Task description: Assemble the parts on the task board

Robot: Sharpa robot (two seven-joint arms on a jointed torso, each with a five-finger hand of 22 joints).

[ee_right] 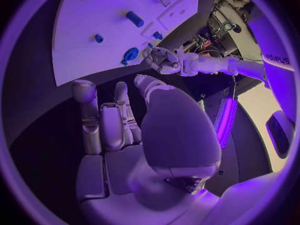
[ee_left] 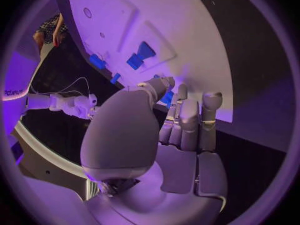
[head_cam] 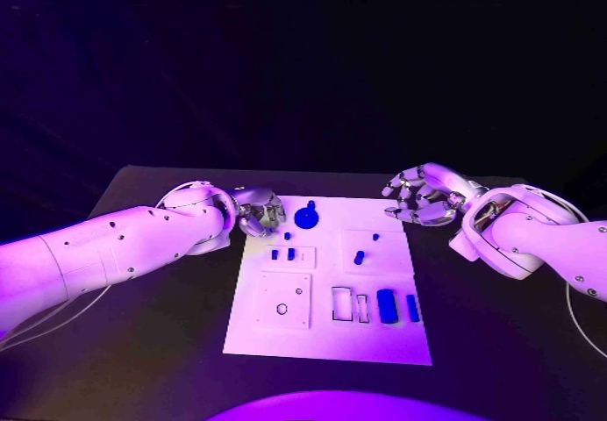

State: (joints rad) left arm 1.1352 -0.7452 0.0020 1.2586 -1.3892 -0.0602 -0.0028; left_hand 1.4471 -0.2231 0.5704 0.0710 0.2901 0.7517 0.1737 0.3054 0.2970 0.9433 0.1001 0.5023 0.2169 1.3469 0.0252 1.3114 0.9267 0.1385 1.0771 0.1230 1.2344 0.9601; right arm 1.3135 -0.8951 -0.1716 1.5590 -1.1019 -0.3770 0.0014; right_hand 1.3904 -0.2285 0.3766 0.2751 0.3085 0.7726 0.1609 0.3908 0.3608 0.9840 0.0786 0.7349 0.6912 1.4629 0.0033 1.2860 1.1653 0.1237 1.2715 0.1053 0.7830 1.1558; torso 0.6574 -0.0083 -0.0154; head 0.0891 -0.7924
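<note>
Both hands are being held empty, fingers loosely spread, flanking the task board (head_cam: 329, 342): left hand (head_cam: 260, 211), right hand (head_cam: 424, 195), seemingly awaiting the parts (head_cam: 308, 215).

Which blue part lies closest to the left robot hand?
The small blue peg in front of the round blue part, just beside the left robot hand; the others sit farther off.

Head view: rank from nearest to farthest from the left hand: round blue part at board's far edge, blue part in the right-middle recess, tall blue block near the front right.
From the left hand:
1. Round blue part, far edge, beside the hand.
2. Recess part, right-middle of the task board.
3. Tall blue block, front right.
</note>
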